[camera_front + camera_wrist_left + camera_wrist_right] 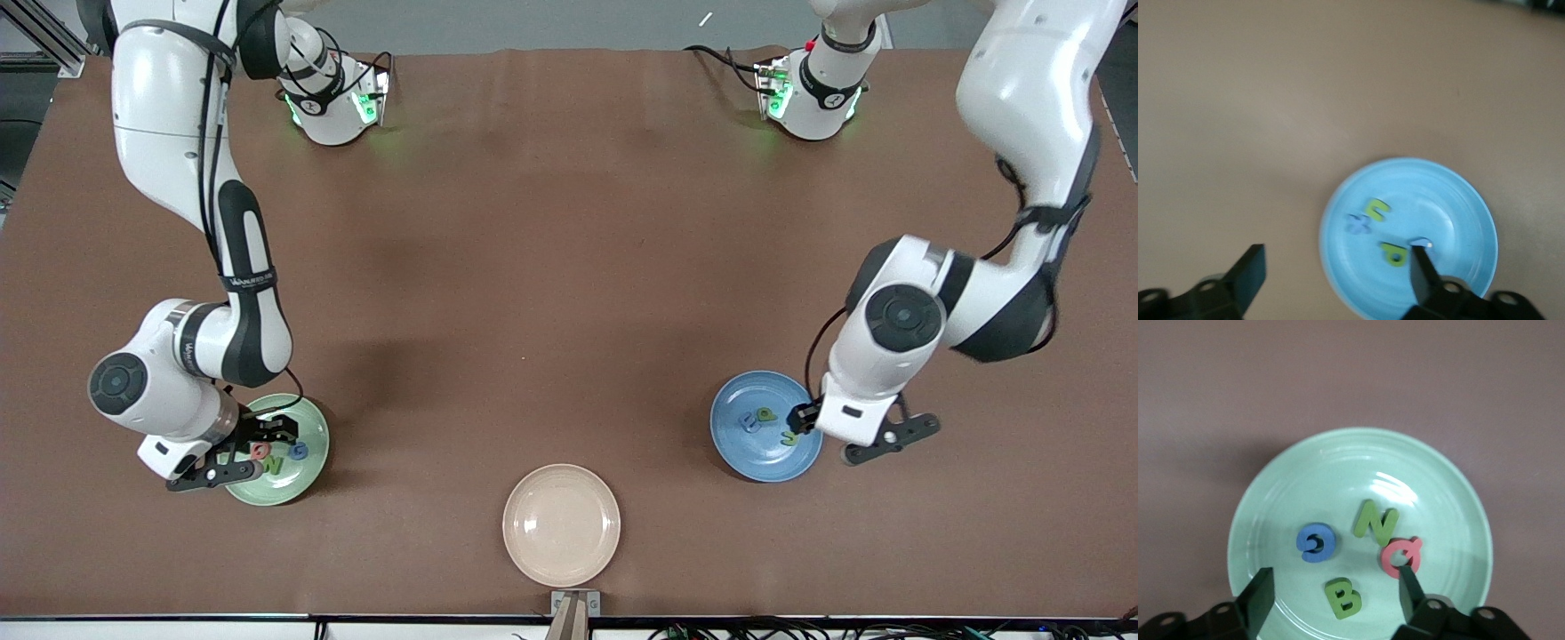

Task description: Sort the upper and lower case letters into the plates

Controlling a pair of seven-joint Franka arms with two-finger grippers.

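Grippers hang over the two plates at either end of the table. Under the right gripper, its fingers spread and empty, the mint green plate holds a blue G, green N, red Q and green B. Under the left gripper, fingers likewise apart, the blue plate carries two yellow-green letters and two pale lilac or blue ones. A cream plate lies between them, nearer the front camera.

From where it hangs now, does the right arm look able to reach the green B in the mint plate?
Probably yes. The right hand hangs open directly over the mint plate, and the green B lies between its fingers with nothing covering it.
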